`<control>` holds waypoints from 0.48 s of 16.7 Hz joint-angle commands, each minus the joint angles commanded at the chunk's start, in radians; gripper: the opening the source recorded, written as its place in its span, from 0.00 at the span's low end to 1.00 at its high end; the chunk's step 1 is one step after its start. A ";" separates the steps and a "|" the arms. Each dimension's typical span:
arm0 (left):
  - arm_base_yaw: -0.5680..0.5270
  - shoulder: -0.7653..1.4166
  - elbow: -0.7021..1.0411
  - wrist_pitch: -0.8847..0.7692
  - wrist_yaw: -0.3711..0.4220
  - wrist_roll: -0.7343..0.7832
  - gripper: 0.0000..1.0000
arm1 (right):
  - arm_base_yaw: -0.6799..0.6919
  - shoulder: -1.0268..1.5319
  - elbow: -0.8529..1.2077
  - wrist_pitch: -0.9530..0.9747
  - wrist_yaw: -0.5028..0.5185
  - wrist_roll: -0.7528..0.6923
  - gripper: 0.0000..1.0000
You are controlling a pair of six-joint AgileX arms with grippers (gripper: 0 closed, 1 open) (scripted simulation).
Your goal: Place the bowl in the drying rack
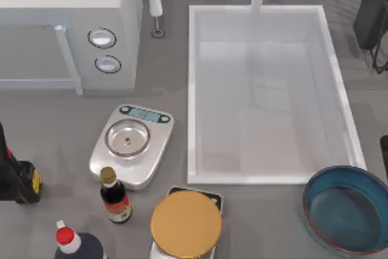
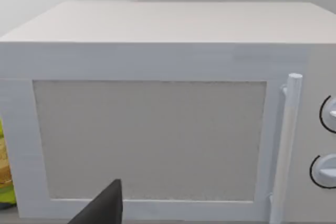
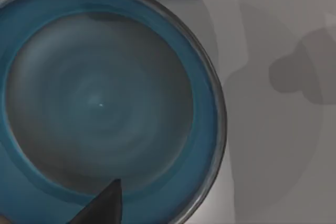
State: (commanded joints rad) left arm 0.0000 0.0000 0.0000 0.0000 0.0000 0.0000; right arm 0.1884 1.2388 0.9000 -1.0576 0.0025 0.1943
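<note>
The bowl (image 1: 347, 209) is wide and shallow, teal-blue inside with a thin reddish-brown rim. It rests on the grey table at the front right, just in front of the white sink's corner. In the right wrist view the bowl (image 3: 105, 103) lies directly below, with a dark tip of my right gripper (image 3: 103, 207) over its near rim. The drying rack (image 1: 371, 10), dark and wiry, stands at the back right, cut off by the picture's edge. My left arm (image 1: 17, 177) is parked at the table's left edge, and its gripper (image 2: 104, 209) faces the microwave.
A large white sink (image 1: 267, 89) takes up the middle right. A white microwave (image 1: 66, 22) stands at the back left. A silver scale (image 1: 130, 144), a sauce bottle (image 1: 115, 197), a gold disc (image 1: 185, 222) and a red-capped bottle (image 1: 71, 242) crowd the front left.
</note>
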 joint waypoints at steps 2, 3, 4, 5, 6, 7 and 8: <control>0.000 0.000 0.000 0.000 0.000 0.000 1.00 | 0.015 0.097 0.076 -0.081 -0.001 0.016 1.00; 0.000 0.000 0.000 0.000 0.000 0.000 1.00 | 0.021 0.130 0.104 -0.110 -0.001 0.022 1.00; 0.000 0.000 0.000 0.000 0.000 0.000 1.00 | 0.025 0.153 0.124 -0.129 -0.002 0.026 1.00; 0.000 0.000 0.000 0.000 0.000 0.000 1.00 | 0.027 0.166 0.136 -0.140 -0.002 0.028 1.00; 0.000 0.000 0.000 0.000 0.000 0.000 1.00 | 0.028 0.169 0.139 -0.144 -0.002 0.029 1.00; 0.000 0.000 0.000 0.000 0.000 0.000 1.00 | 0.028 0.169 0.139 -0.144 -0.002 0.029 1.00; 0.000 0.000 0.000 0.000 0.000 0.000 1.00 | 0.028 0.169 0.139 -0.144 -0.002 0.029 1.00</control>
State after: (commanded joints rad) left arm 0.0000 0.0000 0.0000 0.0000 0.0000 0.0000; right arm 0.2159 1.4082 1.0391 -1.2018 0.0005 0.2234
